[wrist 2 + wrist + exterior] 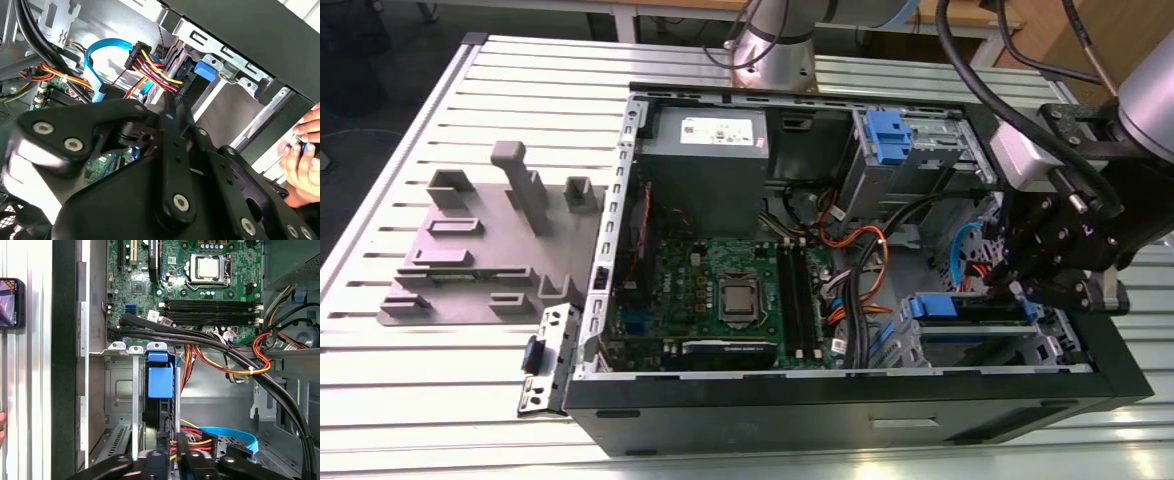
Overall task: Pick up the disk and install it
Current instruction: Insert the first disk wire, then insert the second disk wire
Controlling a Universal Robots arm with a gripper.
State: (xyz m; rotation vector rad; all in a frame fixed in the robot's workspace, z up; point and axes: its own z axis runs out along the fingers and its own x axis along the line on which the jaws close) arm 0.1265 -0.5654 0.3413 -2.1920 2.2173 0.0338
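Disk (160,385) stands on edge in drive cage (120,390).

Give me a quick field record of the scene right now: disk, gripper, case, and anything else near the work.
disk: blue bracket visible standing in the drive cage slot; drive body mostly hidden
gripper: inside the open case, just beside the drive cage
fingers: nearly closed; whether still moving cannot be told
case: black computer case open on a slatted table
cables: blue ribbon cable and red-yellow power wires close to the gripper
other: grey fixture block at the exterior view's left; a person's hand at the case edge
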